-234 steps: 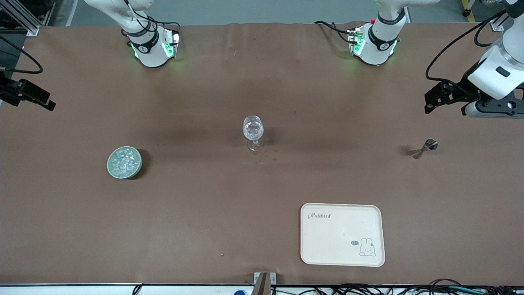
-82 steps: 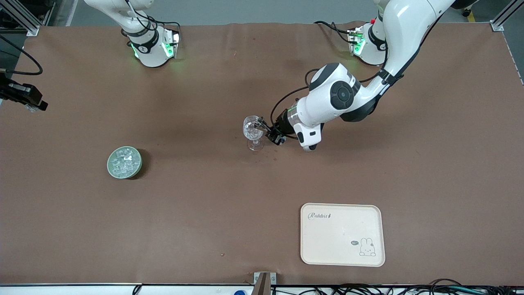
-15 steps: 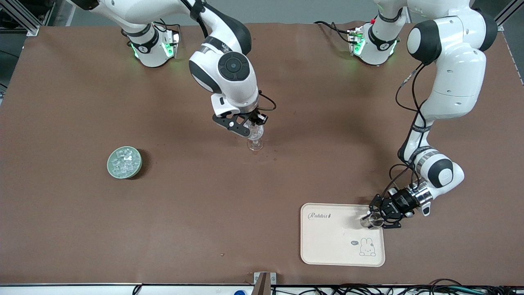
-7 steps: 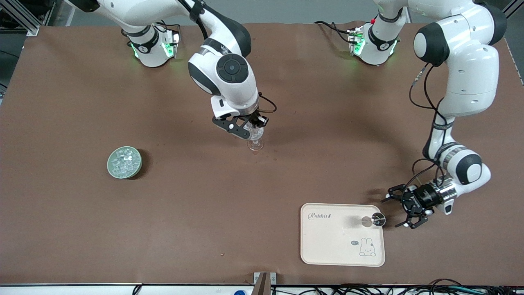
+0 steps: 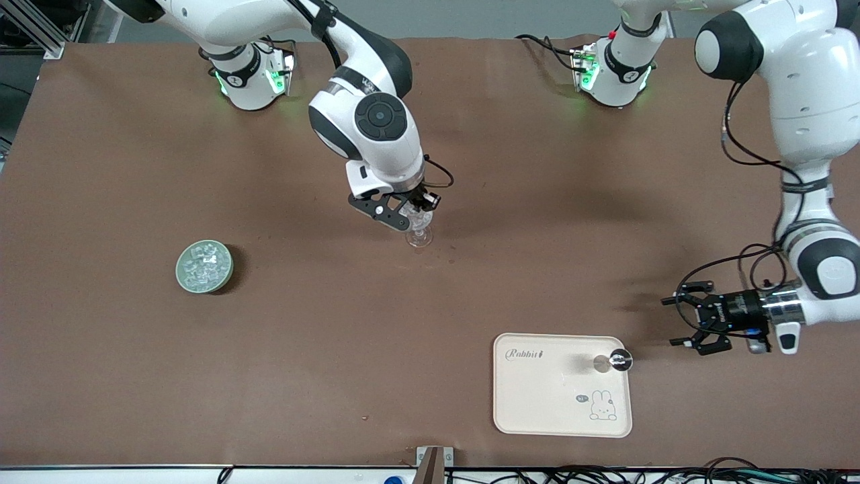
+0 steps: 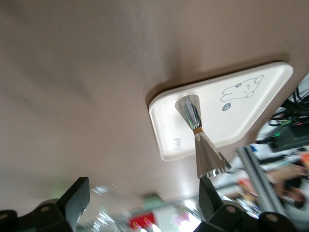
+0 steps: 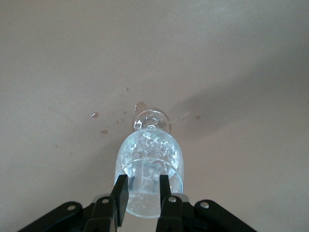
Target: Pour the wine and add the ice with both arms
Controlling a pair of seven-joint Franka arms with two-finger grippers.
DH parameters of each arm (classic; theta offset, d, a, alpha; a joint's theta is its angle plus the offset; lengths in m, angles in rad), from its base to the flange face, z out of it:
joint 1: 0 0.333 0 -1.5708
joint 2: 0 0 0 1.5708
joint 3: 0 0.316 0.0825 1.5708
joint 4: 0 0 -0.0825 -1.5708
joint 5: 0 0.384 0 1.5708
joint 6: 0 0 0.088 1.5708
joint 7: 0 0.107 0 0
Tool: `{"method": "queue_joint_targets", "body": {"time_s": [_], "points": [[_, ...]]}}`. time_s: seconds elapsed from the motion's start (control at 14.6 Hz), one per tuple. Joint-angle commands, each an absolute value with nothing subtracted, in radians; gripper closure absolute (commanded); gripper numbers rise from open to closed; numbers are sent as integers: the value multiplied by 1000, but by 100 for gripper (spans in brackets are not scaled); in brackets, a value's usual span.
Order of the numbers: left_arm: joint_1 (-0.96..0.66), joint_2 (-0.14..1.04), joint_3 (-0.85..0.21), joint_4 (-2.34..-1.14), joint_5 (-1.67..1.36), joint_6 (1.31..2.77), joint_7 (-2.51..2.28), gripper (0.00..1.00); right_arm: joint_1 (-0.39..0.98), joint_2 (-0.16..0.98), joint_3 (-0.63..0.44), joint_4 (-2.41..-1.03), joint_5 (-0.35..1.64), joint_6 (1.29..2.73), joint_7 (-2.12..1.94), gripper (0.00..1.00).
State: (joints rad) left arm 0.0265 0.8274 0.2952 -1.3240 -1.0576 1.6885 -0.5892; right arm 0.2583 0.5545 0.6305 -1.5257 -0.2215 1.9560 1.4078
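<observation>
Front view shows my right claw [image 5: 408, 214] over the rim of the stemmed glass [image 5: 419, 228] in the middle of the table [image 5: 101, 376]. Its fingers stand close together with only a narrow gap, and whether an ice cube sits between them I cannot tell. In the right wrist view the two fingertips [image 7: 120, 193] sit just above the glass's mouth, and ice [image 7: 150, 147] already lies heaped in its bowl.

My left claw [image 5: 685, 323] hangs spread wide over bare table toward the left arm's end, holding nothing. The steel jigger [image 5: 619, 361] stands upright on the cream rabbit tray [image 5: 537, 403], close to the tray's edge toward the left arm's end.

I judge the step in hand is adding ice. To do it well I should keep my right fingers centred over the mouth, low enough that a cube drops inside rather than bouncing off the rim, and never brush the rim sideways: this glass is tall on a thin stem and would tip easily. Small wet drops [image 7: 104, 123] lie on the table around its foot, so it may also slide.

The green bowl of ice [image 5: 204, 266] lies toward the right arm's end, well apart from the glass, with open table between for my right arm to travel. My left arm has open room around it and should stay clear of the jigger.
</observation>
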Motion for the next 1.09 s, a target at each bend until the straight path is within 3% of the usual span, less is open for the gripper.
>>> {"method": "queue_joint_targets", "body": {"time_s": [0.0,0.21,0.34,0.55,0.89,1.03], "points": [[20,807,301,-1191,-892,1698,-581,0,245,560,646,-1513,-241,1944,1419,66],[29,694,316,-1180,-859,1750,-575,0,244,558,647,-1513,-241,1944,1419,61],[34,628,318,-1183,-856,1743,-584,0,239,552,652,-1509,-241,1942,1419,48],[28,507,272,-1193,-604,1703,-548,0,222,534,664,-1435,-241,1858,1419,2],[23,352,51,-1245,-199,1692,-267,0,157,388,641,-1381,-268,1751,1350,0],[20,266,-21,-1328,-79,1697,-241,0,138,309,571,-1381,-267,1656,1216,0]]}}
